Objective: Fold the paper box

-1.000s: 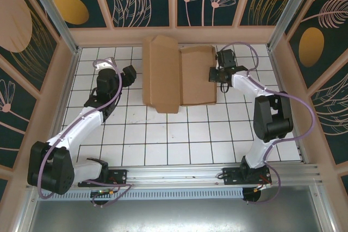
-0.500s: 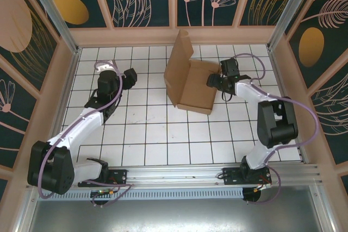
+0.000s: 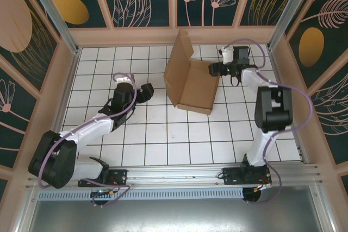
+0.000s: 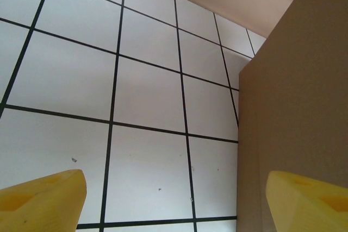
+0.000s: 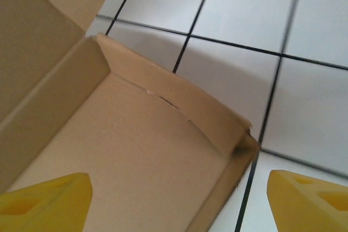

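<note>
The paper box (image 3: 193, 86) is a brown cardboard tray lying on the white tiles, with its lid panel (image 3: 178, 64) standing up along the left side. My left gripper (image 3: 147, 92) is open, a short way left of that raised lid. In the left wrist view the yellow fingertips (image 4: 43, 199) are spread wide and the lid's outer face (image 4: 296, 107) fills the right. My right gripper (image 3: 214, 69) is open at the box's far right corner. Its spread fingertips (image 5: 310, 196) straddle the tray's corner wall (image 5: 185, 107), touching nothing.
The tiled floor (image 3: 163, 139) stretches bare toward the arm bases. A wooden back wall (image 3: 174, 35) runs just behind the box, and side walls (image 3: 280, 80) close in the right and left. The right arm's cable (image 3: 255, 47) loops near the far right corner.
The box lay flat a second ago; its left panel now stands upright. My left gripper has swung right toward the box, and my right gripper has drawn back to the far right corner.
</note>
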`<state>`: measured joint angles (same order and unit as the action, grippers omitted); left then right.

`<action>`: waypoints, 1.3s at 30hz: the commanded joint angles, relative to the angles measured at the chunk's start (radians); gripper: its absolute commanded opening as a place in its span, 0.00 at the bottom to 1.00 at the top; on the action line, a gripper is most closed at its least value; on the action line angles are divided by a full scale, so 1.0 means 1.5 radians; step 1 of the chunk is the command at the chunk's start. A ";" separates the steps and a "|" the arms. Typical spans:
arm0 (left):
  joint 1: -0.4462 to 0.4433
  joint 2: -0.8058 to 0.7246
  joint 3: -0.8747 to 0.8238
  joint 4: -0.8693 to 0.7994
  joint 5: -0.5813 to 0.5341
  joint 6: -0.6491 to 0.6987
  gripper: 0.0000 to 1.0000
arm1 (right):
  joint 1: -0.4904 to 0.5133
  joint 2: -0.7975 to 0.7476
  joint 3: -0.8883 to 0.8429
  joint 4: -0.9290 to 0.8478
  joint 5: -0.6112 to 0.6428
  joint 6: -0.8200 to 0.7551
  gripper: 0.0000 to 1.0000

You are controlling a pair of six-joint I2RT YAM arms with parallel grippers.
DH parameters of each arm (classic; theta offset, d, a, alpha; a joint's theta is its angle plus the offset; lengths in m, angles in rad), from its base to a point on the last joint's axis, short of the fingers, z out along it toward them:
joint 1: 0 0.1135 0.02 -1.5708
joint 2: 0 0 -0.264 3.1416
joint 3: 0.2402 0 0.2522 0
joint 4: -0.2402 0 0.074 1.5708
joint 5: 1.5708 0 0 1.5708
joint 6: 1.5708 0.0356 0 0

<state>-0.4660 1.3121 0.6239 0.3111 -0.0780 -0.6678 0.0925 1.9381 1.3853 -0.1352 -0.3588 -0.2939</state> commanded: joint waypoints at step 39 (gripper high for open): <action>-0.003 0.114 0.094 -0.070 0.014 -0.023 0.94 | 0.137 -0.154 -0.285 0.144 0.358 0.417 0.19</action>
<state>-0.4660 1.4528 0.7246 0.2218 -0.0898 -0.6594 0.2680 1.7737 1.0256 -0.0288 0.0151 0.1612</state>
